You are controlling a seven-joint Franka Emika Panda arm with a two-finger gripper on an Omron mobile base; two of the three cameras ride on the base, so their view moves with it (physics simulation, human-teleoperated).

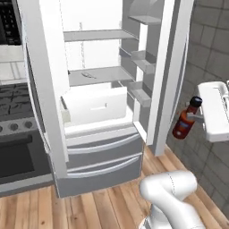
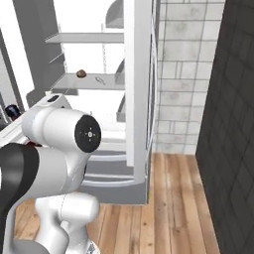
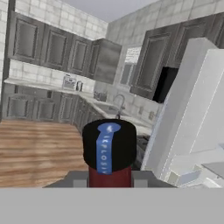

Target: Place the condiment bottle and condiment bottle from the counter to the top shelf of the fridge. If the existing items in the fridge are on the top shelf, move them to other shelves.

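I can see the big white fridge (image 1: 103, 89) standing with its doors wide open. Inside it are flat shelves, and the top shelf (image 1: 96, 35) looks bare from the left base view. On the middle shelf (image 2: 82, 82) sits a small brown thing (image 2: 81, 74) and a thin little thing (image 1: 88, 75) I can't make out. Under that shelf a white drawer (image 1: 96, 106) is pulled part way out. To the left of the fridge is a dark stove (image 1: 18, 134). The floor (image 1: 112, 201) is brown wood. My gripper (image 1: 195, 117) is up in the air to the right of the open fridge door, and its fingers are pressed tight on the condiment bottle (image 1: 184, 120). The bottle is dark red with a black cap (image 3: 109, 145), and it hangs tilted, well away from the shelves. In the hand view I see the cap mostly from its side.
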